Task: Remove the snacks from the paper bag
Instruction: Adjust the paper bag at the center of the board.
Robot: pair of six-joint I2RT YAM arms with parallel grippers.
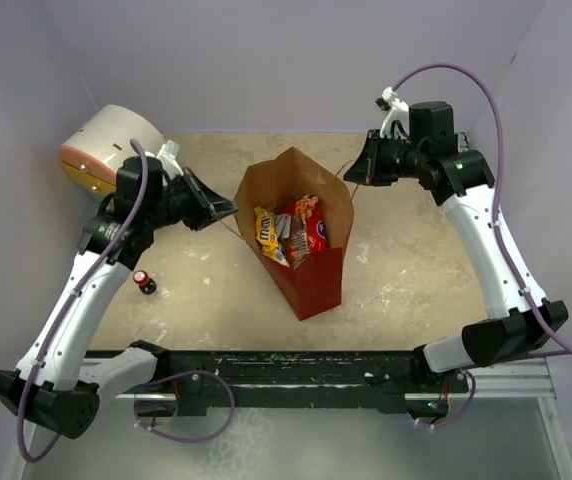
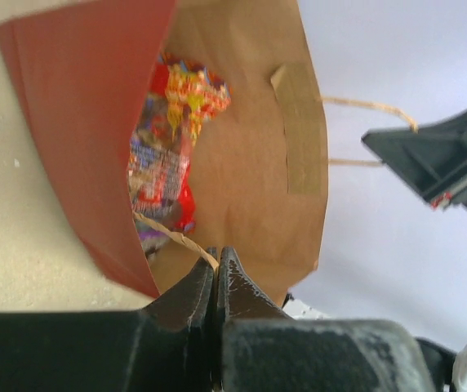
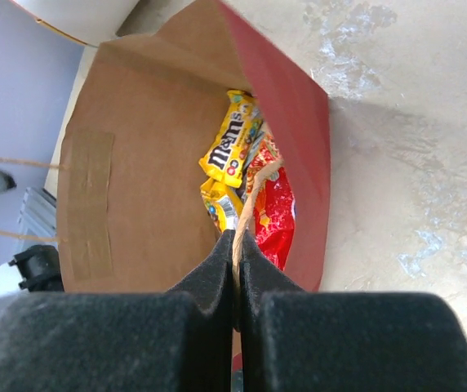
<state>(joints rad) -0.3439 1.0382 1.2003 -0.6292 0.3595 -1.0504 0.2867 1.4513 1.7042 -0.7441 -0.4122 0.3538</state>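
The paper bag [image 1: 316, 275], red outside and brown inside, stands open mid-table. Snacks [image 1: 288, 232] lie inside: a yellow candy packet [image 3: 232, 145], a red bag [image 3: 276, 214] and other crinkly packets [image 2: 164, 163]. My left gripper [image 1: 228, 208] is at the bag's left side, shut on a string handle [image 2: 176, 237]. My right gripper [image 1: 354, 172] is at the bag's right rear, shut on the other string handle [image 3: 250, 204]. The bag also shows in the left wrist view [image 2: 70, 139] and the right wrist view [image 3: 135, 171], mouth held apart.
A white drum with an orange-yellow end [image 1: 106, 148] stands at the back left, behind the left arm. A small red-capped dark bottle [image 1: 144, 282] stands on the table left of the bag. Walls close the back and sides.
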